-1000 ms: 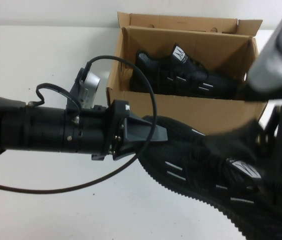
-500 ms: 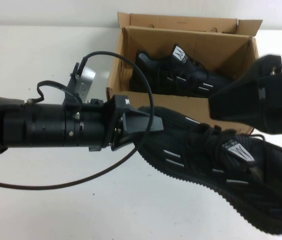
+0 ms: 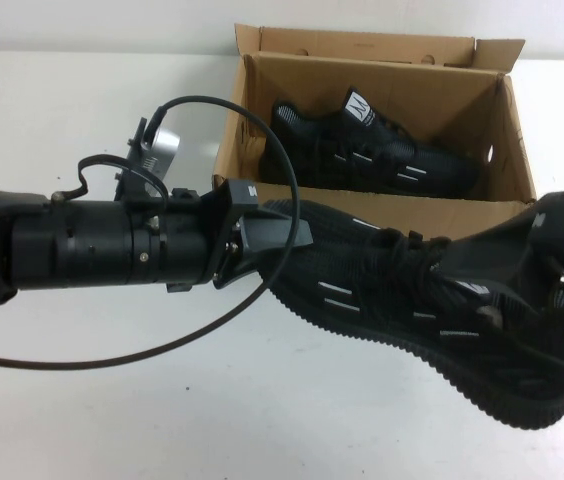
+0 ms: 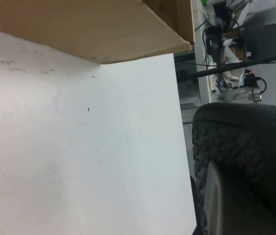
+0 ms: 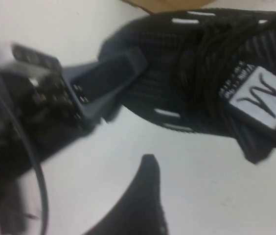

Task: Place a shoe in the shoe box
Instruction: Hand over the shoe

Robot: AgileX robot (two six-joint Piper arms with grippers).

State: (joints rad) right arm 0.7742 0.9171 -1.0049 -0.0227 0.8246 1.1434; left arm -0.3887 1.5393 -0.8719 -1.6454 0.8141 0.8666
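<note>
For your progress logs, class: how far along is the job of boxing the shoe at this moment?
Done: one black sneaker already lies inside the open shoe box. In hand: the shoe is outside, in front of the box, with the left gripper clamped on its toe and the right gripper over its heel end. Left: lift it over the front wall, set it beside its mate, and release.

A white tongue label [image 5: 264, 99] on the shoe [image 5: 216, 63] bears a dark W-like logo; the mate [image 3: 372, 150] inside the shoe box [image 3: 362, 215] carries the same mark.
</note>
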